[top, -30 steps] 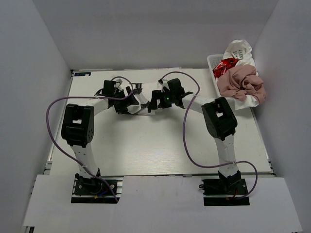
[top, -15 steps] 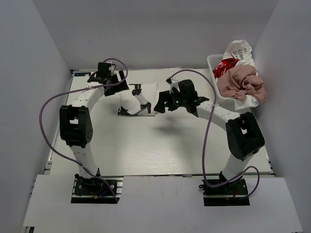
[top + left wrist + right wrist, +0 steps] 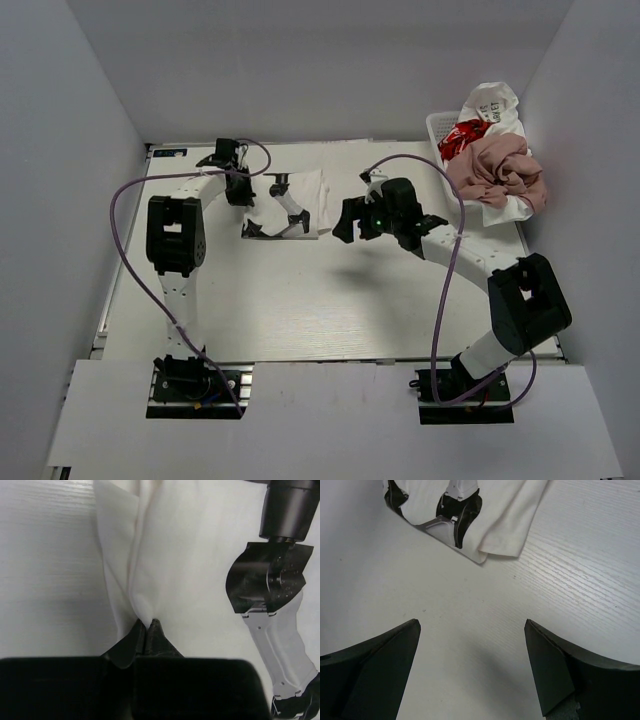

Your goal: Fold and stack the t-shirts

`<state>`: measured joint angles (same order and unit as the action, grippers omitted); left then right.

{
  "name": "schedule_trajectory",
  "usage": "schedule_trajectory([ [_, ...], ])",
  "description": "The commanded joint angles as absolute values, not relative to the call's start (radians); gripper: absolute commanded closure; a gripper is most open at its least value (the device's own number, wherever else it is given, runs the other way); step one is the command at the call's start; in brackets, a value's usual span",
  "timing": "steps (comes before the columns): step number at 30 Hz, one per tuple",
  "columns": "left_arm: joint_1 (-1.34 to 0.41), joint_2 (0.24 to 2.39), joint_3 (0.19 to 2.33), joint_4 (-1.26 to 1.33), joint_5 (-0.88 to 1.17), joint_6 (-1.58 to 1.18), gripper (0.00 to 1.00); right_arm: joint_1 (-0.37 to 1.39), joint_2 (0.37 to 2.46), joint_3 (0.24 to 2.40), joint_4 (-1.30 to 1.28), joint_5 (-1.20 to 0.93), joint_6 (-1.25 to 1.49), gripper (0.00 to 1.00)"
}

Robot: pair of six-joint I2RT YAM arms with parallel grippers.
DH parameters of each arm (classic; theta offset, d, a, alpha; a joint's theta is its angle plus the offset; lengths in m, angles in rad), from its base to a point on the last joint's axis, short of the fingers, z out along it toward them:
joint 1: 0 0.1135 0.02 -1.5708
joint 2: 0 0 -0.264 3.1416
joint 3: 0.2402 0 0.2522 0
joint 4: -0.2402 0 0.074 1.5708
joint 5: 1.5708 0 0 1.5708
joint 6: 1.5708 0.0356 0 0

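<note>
A folded white t-shirt (image 3: 305, 192) with black marks lies on the table's rear middle. My left gripper (image 3: 240, 190) is at its left edge. In the left wrist view the left gripper (image 3: 148, 624) is shut, pinching a raised fold of the white t-shirt (image 3: 190, 555). My right gripper (image 3: 350, 222) hovers just right of the shirt, apart from it. Its jaws stand wide open over bare table in the right wrist view, right gripper (image 3: 471, 625) empty, with the white t-shirt (image 3: 520, 505) ahead. More t-shirts, dusty pink (image 3: 497, 172), white with red print (image 3: 463, 136) and white with black lettering (image 3: 492, 104), are piled in the basket.
A white lattice basket (image 3: 438, 128) stands at the table's back right corner against the right wall. Grey walls close in the left, back and right. Purple cables loop from both arms above the table (image 3: 300, 300).
My left gripper has closed on the shirt's left edge. The right arm has drawn back to the right, away from the shirt, still open.
</note>
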<state>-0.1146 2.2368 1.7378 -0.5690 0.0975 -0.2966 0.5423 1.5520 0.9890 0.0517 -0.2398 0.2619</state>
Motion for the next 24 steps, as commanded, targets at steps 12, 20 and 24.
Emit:
schedule_trajectory([
  [12,0.052,2.227,1.911,-0.675,-0.238,-0.029,1.0,0.514,1.536,0.963,0.094,-0.135,0.244,0.1],
  [20,0.178,2.42,2.244,-0.709,-0.282,0.11,1.0,0.506,1.542,0.971,0.087,-0.103,0.235,0.1],
  [24,0.207,2.494,2.306,-0.676,-0.293,0.185,1.0,0.505,1.528,0.968,0.075,-0.074,0.235,0.1],
])
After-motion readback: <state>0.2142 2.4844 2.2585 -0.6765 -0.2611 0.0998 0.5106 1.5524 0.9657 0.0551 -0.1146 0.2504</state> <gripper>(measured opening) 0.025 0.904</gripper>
